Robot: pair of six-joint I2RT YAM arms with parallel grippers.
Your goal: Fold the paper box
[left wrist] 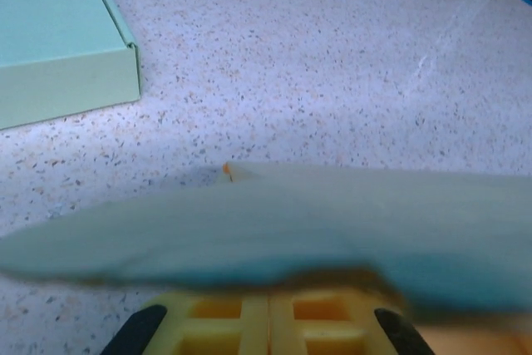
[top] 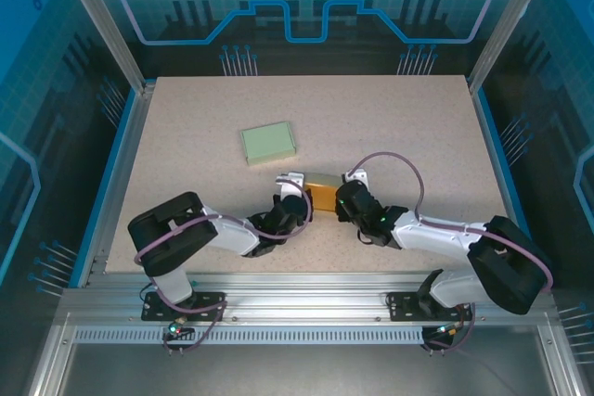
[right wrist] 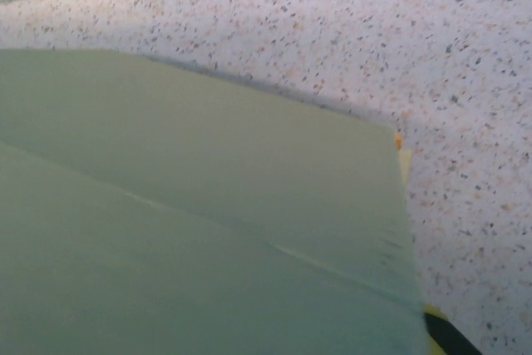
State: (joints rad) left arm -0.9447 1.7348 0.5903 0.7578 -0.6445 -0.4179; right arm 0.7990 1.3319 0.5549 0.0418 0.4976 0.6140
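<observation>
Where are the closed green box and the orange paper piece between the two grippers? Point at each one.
closed green box (top: 268, 144), top view, middle of its top face.
orange paper piece (top: 322, 198), top view, middle of its visible part.

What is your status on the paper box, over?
Left jaws shut at the paper box; right jaws beside it, state unclear. Box lies between them. Closed green box farther back, apart, not in the way.

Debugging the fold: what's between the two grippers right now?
The paper box, orange from above, sits between left gripper and right gripper, per the top view.
</observation>
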